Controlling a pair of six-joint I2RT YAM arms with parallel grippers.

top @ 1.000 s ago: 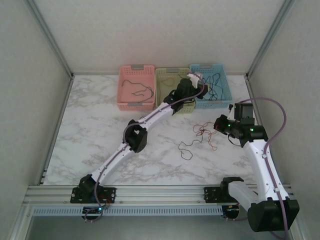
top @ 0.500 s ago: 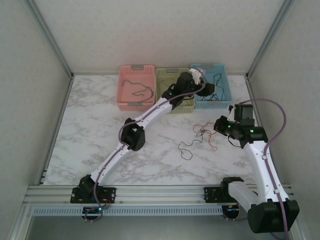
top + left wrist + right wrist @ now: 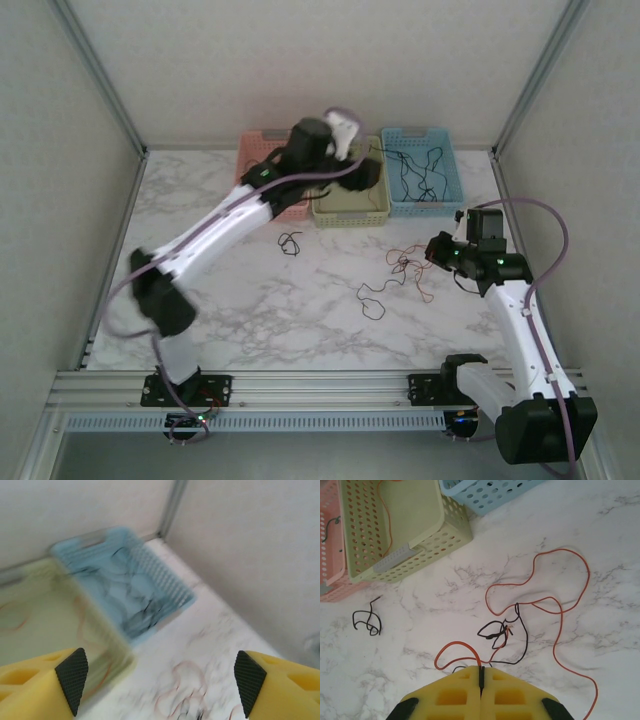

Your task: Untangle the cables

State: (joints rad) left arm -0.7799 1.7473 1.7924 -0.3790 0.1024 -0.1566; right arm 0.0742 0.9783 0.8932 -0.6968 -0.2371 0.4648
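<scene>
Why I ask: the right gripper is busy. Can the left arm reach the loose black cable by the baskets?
Probably yes: the left gripper is open, and the black cable lies alone on bare table.

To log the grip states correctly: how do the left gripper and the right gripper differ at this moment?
The left gripper is wide open and holds nothing; the right gripper is shut on the red-orange cable. The left gripper is raised above the green basket; the right gripper is low over the table. Both have yellow fingers.
</scene>
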